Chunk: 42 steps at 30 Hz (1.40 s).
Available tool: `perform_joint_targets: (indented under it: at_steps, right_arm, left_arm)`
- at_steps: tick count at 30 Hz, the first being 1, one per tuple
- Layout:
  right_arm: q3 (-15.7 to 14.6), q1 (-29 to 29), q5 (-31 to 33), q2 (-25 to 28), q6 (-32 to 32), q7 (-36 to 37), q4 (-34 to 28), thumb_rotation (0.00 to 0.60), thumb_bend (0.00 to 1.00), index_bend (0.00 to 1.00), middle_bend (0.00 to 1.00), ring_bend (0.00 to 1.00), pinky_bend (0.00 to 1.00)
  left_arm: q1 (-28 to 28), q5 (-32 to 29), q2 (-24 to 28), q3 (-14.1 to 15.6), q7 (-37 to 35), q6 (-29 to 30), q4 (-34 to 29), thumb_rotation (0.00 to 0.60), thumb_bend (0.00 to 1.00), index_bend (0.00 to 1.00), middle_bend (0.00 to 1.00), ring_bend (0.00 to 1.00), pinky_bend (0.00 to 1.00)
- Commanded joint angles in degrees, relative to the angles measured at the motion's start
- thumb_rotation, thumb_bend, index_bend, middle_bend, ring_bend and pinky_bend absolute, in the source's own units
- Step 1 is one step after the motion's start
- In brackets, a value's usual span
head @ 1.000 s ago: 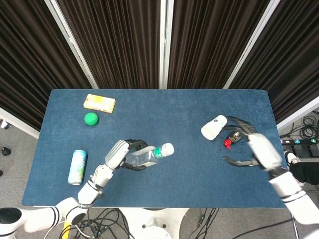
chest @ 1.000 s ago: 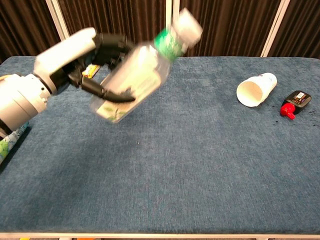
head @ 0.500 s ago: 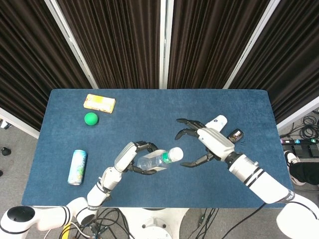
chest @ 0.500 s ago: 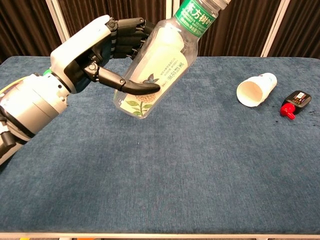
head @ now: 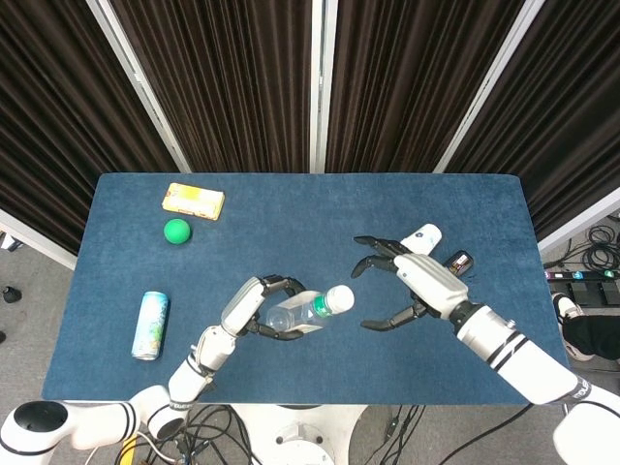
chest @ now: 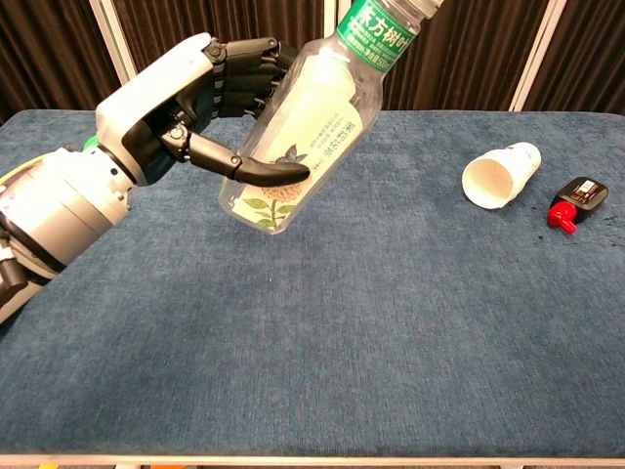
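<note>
My left hand (head: 254,307) (chest: 186,98) grips a clear plastic bottle (head: 305,309) (chest: 311,122) with a green label, lifted above the blue table (head: 310,208) and tilted with its white cap toward the right. My right hand (head: 417,281) hovers open a little to the right of the cap, fingers spread toward the bottle; the chest view does not show it. Behind that hand lie a white paper cup (head: 423,235) (chest: 501,175) on its side and a small black bottle with a red cap (head: 457,262) (chest: 574,200).
A yellow packet (head: 193,201) and a green ball (head: 176,231) lie at the far left of the table. A green-and-white can (head: 151,325) lies on its side near the left front edge. Dark curtains hang behind the table.
My right hand swept in from the table's right edge toward the bottle's cap, then drew back slightly. My left hand raised the bottle and carried it a little rightward.
</note>
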Motion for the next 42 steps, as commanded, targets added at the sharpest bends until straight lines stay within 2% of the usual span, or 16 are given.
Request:
perform_joint_targets:
  at_steps: [1, 8, 18, 42]
  right_arm:
    - [-0.39, -0.76, -2.11, 0.69, -0.16, 1.81, 0.11, 0.453, 0.0, 0.33, 0.01, 0.0, 0.0]
    - [-0.65, -0.63, -5.25, 1.11, -0.88, 4.35, 0.79, 0.451, 0.0, 0.33, 0.01, 0.0, 0.0]
    - [-1.15, 0.4, -6.57, 1.01, -2.05, 5.38, 1.71, 0.45, 0.0, 0.33, 0.01, 0.0, 0.0]
    - [-1.75, 1.79, -4.72, -0.44, -1.53, 2.57, 0.94, 0.451, 0.0, 0.33, 0.01, 0.0, 0.0]
  left_arm:
    - [-0.23, -0.01, -0.06, 0.07, 0.24, -0.28, -0.03, 0.6, 0.23, 0.6, 0.57, 0.48, 0.44]
    - [-0.28, -0.95, -0.64, 0.21, 0.44, -1.08, 0.16, 0.6, 0.23, 0.6, 0.57, 0.48, 0.44]
    - [-0.48, -1.58, -0.74, 0.0, 0.2, -1.52, 0.71, 0.6, 0.23, 0.6, 0.57, 0.48, 0.44]
    - [-1.15, -1.39, -0.68, 0.2, 0.63, -1.89, 0.52, 0.6, 0.23, 0.6, 0.57, 0.48, 0.42]
